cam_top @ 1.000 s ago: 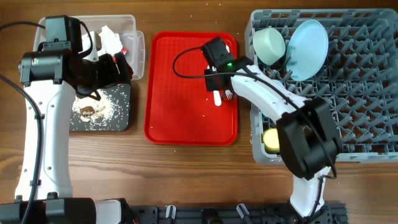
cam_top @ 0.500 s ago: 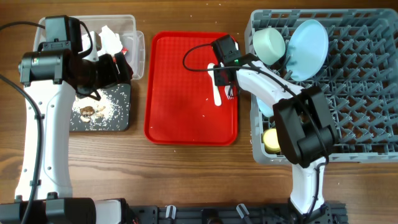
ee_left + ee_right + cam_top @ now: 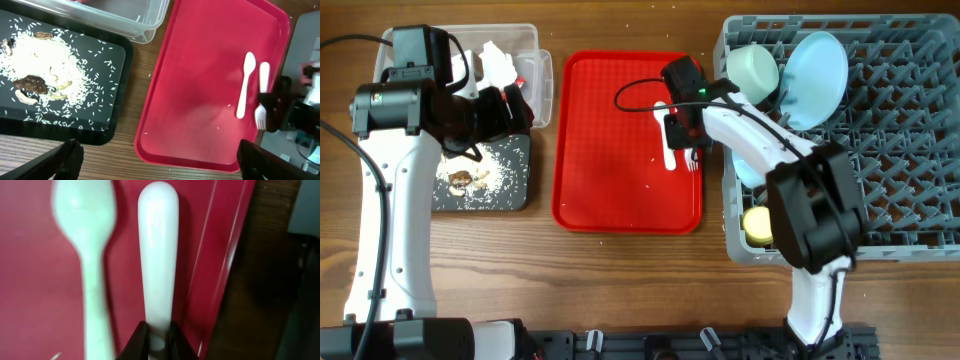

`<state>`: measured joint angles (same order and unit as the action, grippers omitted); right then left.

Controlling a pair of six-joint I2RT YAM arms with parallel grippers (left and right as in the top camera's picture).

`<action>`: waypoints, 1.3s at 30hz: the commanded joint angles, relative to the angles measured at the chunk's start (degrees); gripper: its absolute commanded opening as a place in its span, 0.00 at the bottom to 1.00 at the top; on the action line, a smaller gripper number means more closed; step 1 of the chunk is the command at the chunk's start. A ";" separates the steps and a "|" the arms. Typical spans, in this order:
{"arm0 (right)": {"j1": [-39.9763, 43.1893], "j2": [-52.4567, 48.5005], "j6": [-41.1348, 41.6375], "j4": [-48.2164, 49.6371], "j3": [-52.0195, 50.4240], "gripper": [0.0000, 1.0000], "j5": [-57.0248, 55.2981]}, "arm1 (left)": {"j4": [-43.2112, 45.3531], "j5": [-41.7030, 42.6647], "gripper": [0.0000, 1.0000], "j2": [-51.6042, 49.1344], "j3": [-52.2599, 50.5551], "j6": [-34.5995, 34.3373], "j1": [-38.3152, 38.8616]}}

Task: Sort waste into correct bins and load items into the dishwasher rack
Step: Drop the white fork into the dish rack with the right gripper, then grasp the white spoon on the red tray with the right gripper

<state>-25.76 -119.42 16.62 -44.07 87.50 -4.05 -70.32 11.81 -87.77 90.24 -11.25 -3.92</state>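
My right gripper [image 3: 157,336] pinches the white plastic fork [image 3: 158,255], whose handle points to the table's far edge, alongside the white plastic spoon [image 3: 90,290].

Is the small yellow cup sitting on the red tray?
No, the small yellow cup sits inside the grey dishwasher rack, in a corner next to the red tray.

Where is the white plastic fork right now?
In the overhead view the fork is at the red tray's right edge, between the spoon and the rack, its handle pinched in the right claw.
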 commanded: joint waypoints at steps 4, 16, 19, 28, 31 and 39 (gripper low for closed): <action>0.00 19.98 -0.13 -5.55 1.51 0.04 3.87 | 0.20 0.07 1.00 0.00 0.33 0.13 -0.26; 19.37 38.95 -3.13 -25.75 -9.86 0.04 -11.10 | 0.20 0.09 1.00 0.00 0.33 0.13 -0.28; 19.52 38.95 -7.65 -20.22 -18.45 0.04 -12.50 | 0.20 0.07 1.00 0.00 0.33 0.13 -0.26; 19.52 38.91 -6.84 -16.61 -18.14 0.64 -11.10 | 0.20 0.09 1.00 0.00 0.33 0.13 -0.26; 19.08 39.06 -8.90 -16.92 -7.69 0.56 14.38 | 0.20 0.09 1.00 0.00 0.33 0.13 -0.28; -1.64 22.84 0.55 3.91 -3.43 0.51 12.61 | 0.20 0.09 1.00 0.00 0.33 0.13 -0.26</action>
<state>-24.84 -88.27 14.72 -42.46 83.81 9.78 -70.28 11.79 -87.79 90.24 -11.25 -3.92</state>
